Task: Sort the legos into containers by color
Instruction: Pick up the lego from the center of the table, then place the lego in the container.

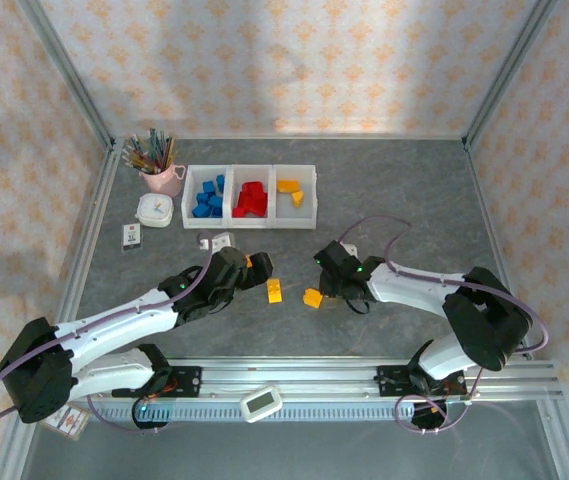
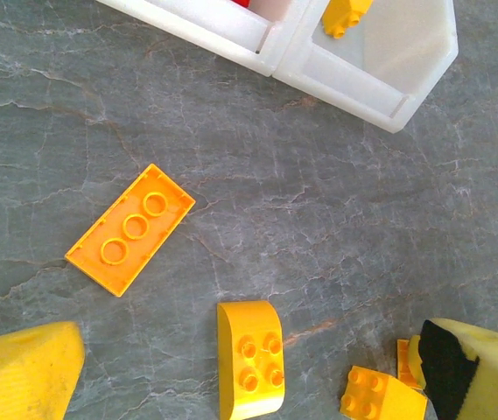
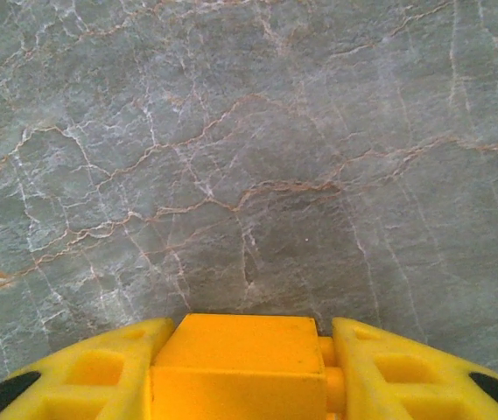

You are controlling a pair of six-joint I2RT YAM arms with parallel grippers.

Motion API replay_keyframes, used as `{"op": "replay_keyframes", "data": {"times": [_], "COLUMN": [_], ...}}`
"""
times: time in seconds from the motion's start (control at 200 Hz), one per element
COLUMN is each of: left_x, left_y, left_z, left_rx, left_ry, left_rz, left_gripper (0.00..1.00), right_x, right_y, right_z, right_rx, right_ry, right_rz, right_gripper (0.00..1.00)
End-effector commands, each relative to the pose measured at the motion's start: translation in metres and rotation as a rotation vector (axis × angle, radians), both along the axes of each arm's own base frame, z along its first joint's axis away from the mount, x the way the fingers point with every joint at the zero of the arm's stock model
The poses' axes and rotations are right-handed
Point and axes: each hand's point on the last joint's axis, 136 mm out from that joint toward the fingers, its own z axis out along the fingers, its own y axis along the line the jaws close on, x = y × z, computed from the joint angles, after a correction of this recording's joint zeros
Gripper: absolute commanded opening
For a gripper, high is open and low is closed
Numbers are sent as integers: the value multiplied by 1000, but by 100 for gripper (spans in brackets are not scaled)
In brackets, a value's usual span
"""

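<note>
While right end effector (image 1: 320,287) pinches one yellow brick (image 3: 240,346): three bins (image 1: 254,223), joined.

Flat orange lego (image 2: 130,229), rounded yellow lego (image 2: 250,359) nearer, white containers (image 2: 380,83) top right, grey table (image 2: 319,201)

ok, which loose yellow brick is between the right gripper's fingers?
The rightmost loose yellow brick, flanked by the right gripper; the three-stud plate and rounded brick lie free.

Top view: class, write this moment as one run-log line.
right gripper: shut on yellow lego | left gripper: open, near loose yellow legos
</note>
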Motion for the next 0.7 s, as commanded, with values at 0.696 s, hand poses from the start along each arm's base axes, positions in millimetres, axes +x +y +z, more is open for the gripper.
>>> {"op": "replay_keyframes", "data": {"times": [0.696], "left_x": [41], "left_y": [53], "left_z": [84], "left_rx": [8], "left_ry": [-184], "left_rz": [179], "left_gripper": [99], "right_x": [164], "right_y": [83], "right_z": [132], "right_rx": [92], "right_ry": [-425], "right_rz": [102], "right_gripper": [37]}}
